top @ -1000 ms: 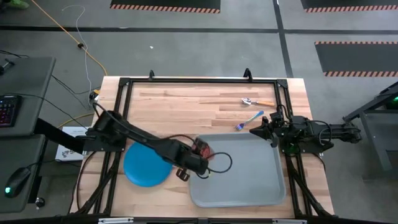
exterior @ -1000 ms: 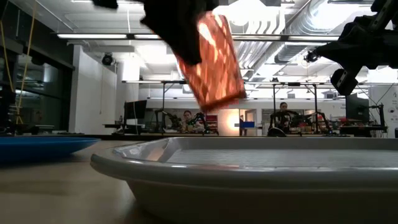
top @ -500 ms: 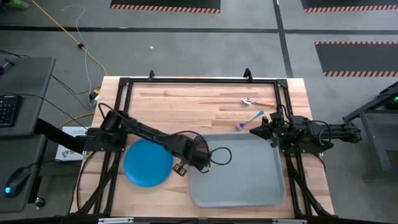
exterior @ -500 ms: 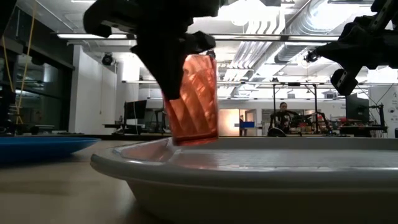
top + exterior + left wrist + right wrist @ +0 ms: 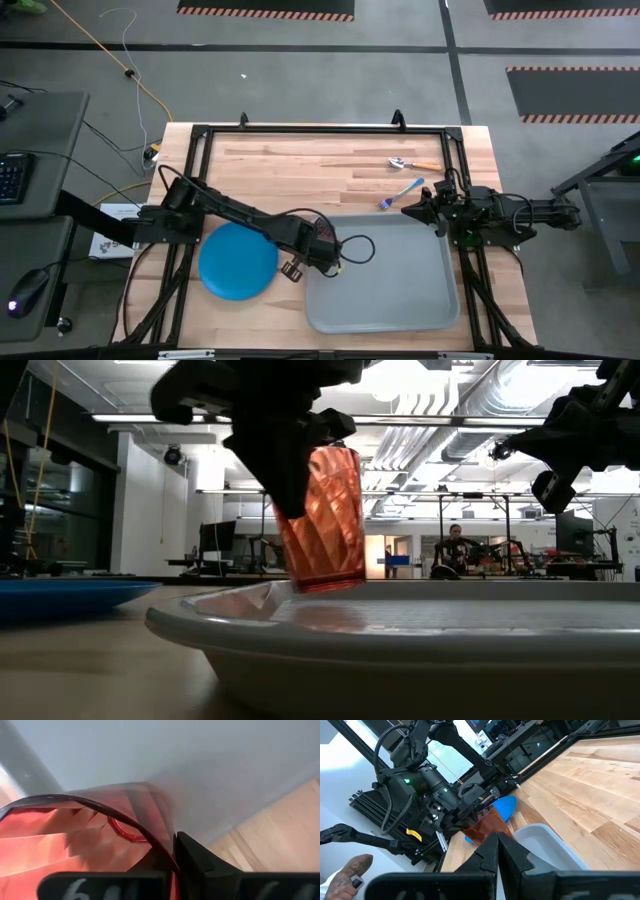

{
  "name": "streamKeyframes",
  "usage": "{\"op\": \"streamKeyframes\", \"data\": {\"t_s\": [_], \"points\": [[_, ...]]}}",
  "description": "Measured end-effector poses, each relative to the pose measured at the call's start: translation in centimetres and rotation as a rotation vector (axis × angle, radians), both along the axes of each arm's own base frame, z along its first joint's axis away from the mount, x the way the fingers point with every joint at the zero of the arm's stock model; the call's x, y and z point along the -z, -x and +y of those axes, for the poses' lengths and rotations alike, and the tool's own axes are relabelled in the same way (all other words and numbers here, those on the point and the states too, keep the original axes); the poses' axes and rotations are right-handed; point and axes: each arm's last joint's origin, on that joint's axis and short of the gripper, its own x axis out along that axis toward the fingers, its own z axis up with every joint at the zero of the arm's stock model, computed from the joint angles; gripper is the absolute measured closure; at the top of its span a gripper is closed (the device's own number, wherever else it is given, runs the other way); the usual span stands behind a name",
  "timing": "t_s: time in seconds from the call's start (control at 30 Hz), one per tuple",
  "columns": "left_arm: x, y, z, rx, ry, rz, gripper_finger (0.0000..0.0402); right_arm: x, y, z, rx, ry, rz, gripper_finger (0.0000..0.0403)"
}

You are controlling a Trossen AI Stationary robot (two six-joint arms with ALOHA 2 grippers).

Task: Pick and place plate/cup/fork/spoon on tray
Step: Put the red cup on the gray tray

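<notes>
Tray (image 5: 400, 290) lies largely to the right of the left gripper (image 5: 322, 243); plate (image 5: 237, 261) sits flat on the wood just to its left, outside the tray. Left gripper, over the tray's left edge, is clamped on the cup (image 5: 322, 518), which hangs nearly upright with its base at rim level. Right gripper (image 5: 408, 210), fingers together and empty, hovers at the tray's far-right corner; fork (image 5: 400, 193) just beyond it, spoon (image 5: 414, 164) farther.

Wooden table (image 5: 300, 165) with a black frame (image 5: 320, 129) round it. Yellow cable (image 5: 100, 50) trailing across the floor, keyboard (image 5: 10, 175) and mouse (image 5: 28, 292) on the side desk. Person (image 5: 456, 546) seated at a far bench.
</notes>
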Motion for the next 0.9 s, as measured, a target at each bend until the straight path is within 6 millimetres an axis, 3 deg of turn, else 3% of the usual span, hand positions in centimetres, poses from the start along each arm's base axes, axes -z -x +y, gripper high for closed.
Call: {"op": "streamKeyframes", "data": {"t_s": [0.43,0.9], "points": [[0.0,-0.6,1.8,-0.028,0.008,-0.016,0.036,0.0,0.0,0.0,0.0,0.0,0.0,0.0402],[-0.1,-0.8,1.3,-0.07,0.036,-0.042,0.0261,0.0,0.0,0.0,0.0,0.0,0.0,0.0402]]}}
